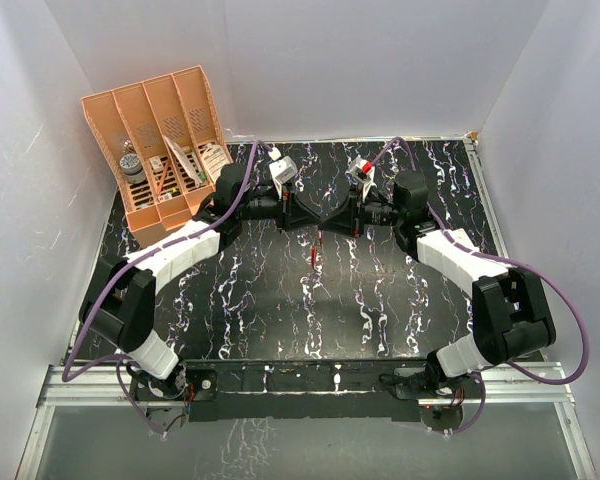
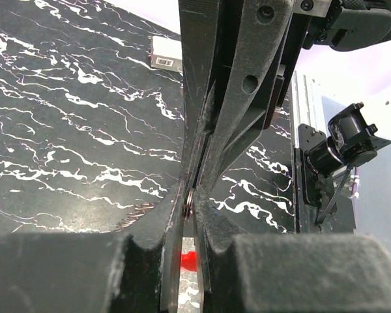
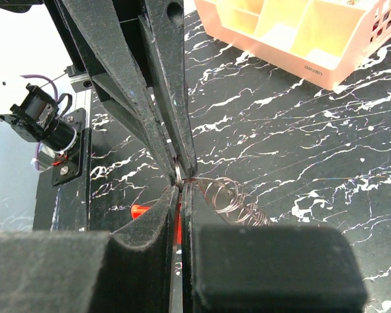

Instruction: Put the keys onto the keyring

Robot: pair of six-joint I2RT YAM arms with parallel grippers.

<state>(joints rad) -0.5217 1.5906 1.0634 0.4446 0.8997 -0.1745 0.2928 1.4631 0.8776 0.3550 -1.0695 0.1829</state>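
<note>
Left hand [image 2: 190, 218] – fingers nearly together, pinching thin wire loop [image 2: 189, 205]. Red keyring [image 1: 315, 256] dangles centre frame under meeting tips, above surface [image 1: 230, 300]. Right hand [image 3: 180, 199] pressed together – its hold unclear. Likely risk: pinch slips, keyring drops; tips collide, bending loop.

Only an edge-on sliver of a thin metal loop [image 2: 189, 205] shows between the fingers of the left gripper [image 2: 191, 214], which hide the rest; the red piece [image 2: 188, 260] below is a blur through the gap, and from above too small to make out; a white box [image 2: 165, 53] sits half behind a black finger, label unreadable; the orange desk organizer [image 3: 293, 32] runs off the right wrist view's top edge; the wire coil [image 3: 233, 199] vanishes at its near end behind the blurred finger of the right gripper [image 3: 180, 191].
</note>
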